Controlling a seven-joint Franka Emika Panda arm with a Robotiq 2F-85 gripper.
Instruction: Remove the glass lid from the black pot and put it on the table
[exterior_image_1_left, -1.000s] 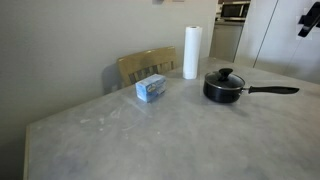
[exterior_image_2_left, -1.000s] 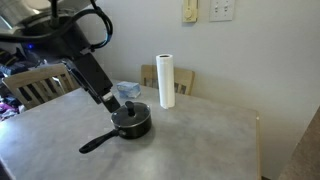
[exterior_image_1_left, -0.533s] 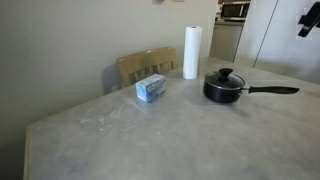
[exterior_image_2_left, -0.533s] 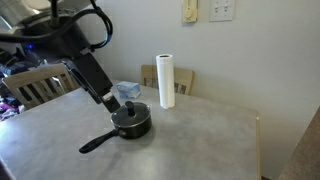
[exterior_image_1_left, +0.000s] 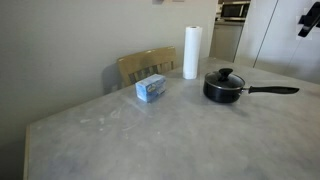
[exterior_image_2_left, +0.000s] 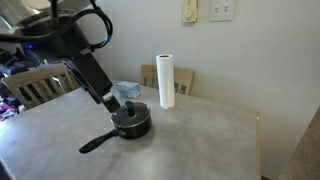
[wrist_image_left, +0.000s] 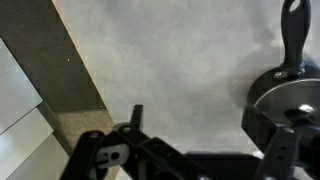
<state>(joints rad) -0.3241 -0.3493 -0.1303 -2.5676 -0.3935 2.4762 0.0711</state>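
The black pot (exterior_image_1_left: 225, 90) stands on the table (exterior_image_1_left: 150, 140) with its long handle (exterior_image_1_left: 275, 90) pointing away from the roll. The glass lid (exterior_image_1_left: 226, 78) lies on it, black knob on top. In an exterior view my gripper (exterior_image_2_left: 109, 101) hangs open just above and beside the pot (exterior_image_2_left: 131, 123), touching nothing. The wrist view shows the lid (wrist_image_left: 288, 100) and pot handle (wrist_image_left: 292, 35) at the right edge. My gripper (wrist_image_left: 200, 125) has nothing between its fingers, and one finger (wrist_image_left: 266, 125) overlaps the pot's rim in the picture.
A white paper-towel roll (exterior_image_1_left: 192, 52) stands behind the pot, and a blue box (exterior_image_1_left: 151, 89) lies near a wooden chair (exterior_image_1_left: 146, 66) at the table's far edge. The table edge (wrist_image_left: 85, 75) runs along the left of the wrist view, with floor beyond.
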